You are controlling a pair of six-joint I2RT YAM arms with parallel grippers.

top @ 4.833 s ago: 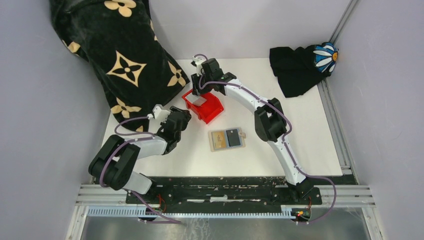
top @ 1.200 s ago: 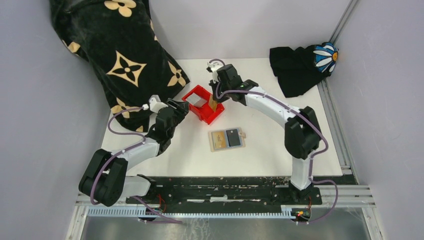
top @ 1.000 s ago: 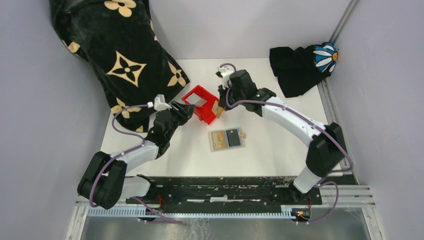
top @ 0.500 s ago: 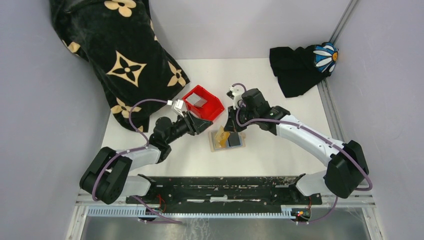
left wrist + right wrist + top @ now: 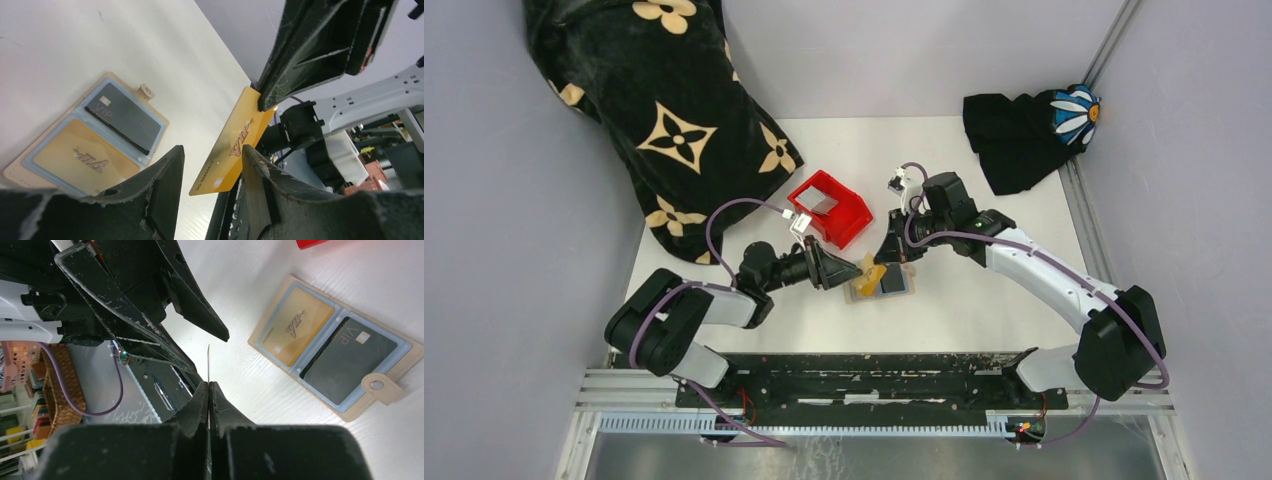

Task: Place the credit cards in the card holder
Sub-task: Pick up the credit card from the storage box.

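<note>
A black fabric with tan flower prints (image 5: 649, 110) is heaped at the bench's (image 5: 984, 310) 10 o'clock corner. Below it, the left arm lies low across the bench, pointing toward 3 o'clock. The left tool (image 5: 212, 152) is released: its two fingers (image 5: 165, 192) stand apart on either side of a gold credit card (image 5: 232, 145), and no contact shows in either wrist view. A red bin (image 5: 829, 207) sits at 11 o'clock of these fingertips, apart from them.

The gold credit card hangs in the air on its edge, tilted, just above the card holder (image 5: 350, 416). It is pinched at one corner by the right tool (image 5: 208, 385), which is clenched on it and reaches in from 2 o'clock.

The card holder lies open and flat near the middle of the bench, its snap tab (image 5: 381, 386) spread out at one side. A second gold card (image 5: 296, 325) fills one clear pocket, and a dark card marked VIP (image 5: 347, 360) fills the pocket next to it.

A black cloth with a white daisy (image 5: 1034, 125) rests at the 2 o'clock corner, well apart from the arms.
</note>
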